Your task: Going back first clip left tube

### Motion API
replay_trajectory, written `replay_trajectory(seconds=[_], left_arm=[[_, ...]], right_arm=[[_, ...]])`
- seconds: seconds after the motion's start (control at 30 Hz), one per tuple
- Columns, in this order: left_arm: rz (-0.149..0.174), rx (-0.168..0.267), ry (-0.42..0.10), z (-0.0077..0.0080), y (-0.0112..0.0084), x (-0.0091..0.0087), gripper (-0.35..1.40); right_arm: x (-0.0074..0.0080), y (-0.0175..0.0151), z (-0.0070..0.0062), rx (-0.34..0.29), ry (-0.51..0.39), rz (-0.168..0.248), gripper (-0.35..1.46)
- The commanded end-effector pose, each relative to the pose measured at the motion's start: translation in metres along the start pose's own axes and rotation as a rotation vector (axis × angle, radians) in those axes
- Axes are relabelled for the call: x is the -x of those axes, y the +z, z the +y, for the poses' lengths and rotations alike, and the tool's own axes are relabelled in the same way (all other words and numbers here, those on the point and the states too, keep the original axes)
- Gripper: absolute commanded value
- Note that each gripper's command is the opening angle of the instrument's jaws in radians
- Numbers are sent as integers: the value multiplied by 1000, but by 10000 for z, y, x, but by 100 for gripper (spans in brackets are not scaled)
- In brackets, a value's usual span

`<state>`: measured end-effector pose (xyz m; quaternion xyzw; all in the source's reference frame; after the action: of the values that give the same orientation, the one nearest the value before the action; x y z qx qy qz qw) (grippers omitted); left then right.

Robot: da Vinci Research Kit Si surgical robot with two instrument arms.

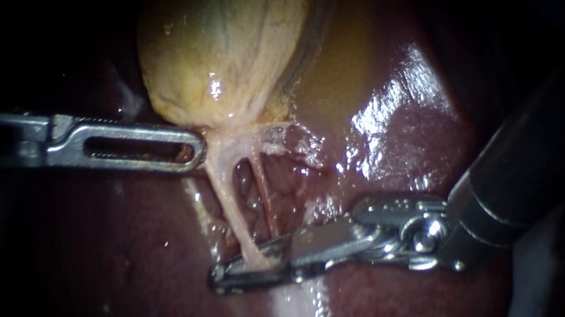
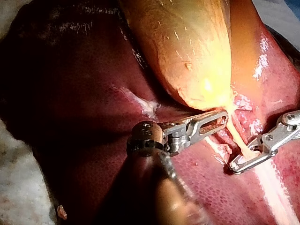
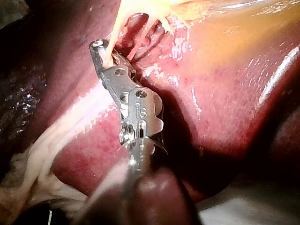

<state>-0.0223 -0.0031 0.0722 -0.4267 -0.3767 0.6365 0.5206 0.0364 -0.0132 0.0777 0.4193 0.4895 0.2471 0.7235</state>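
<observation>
Right instrument (image 1: pixel 224 278) comes in low, its jaws clamped on the left tube (image 1: pixel 226 192) (the pale one) below the gallbladder (image 1: pixel 228 45). Left instrument (image 1: pixel 196 149) has jaws together, tip at the gallbladder's bottom edge.

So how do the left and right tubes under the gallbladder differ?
The left tube is thick and pale; the right tube is thin and reddish. The left tube reaches the right instrument near its tip; the right tube runs down farther back along it. Both descend from the gallbladder.
</observation>
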Motion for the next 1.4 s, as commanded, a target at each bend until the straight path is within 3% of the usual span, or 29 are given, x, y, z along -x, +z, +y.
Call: replay_trajectory(seconds=[0.03,0.27,0.3,0.43,0.9,1.13,1.4], left_arm=[[0,-1,0,0,0,0,-35],[0,-1,0,1,0,0,-35],[0,-1,0,0,0,0,-35],[0,-1,0,0,0,0,-35],[1,-1,0,1,-1,0,-35],[1,-1,0,1,-1,1,-35],[0,-1,0,1,-1,1,-35]], right_arm=[[0,0,0,0,-1,-1,-35],[-1,0,1,9,0,-2,-35],[-3,1,1,7,2,14,-25],[-15,10,2,0,-45,57,45],[-29,-7,2,31,-160,70,49],[-33,-22,6,44,-171,76,49],[-35,-47,0,41,-176,78,49]])
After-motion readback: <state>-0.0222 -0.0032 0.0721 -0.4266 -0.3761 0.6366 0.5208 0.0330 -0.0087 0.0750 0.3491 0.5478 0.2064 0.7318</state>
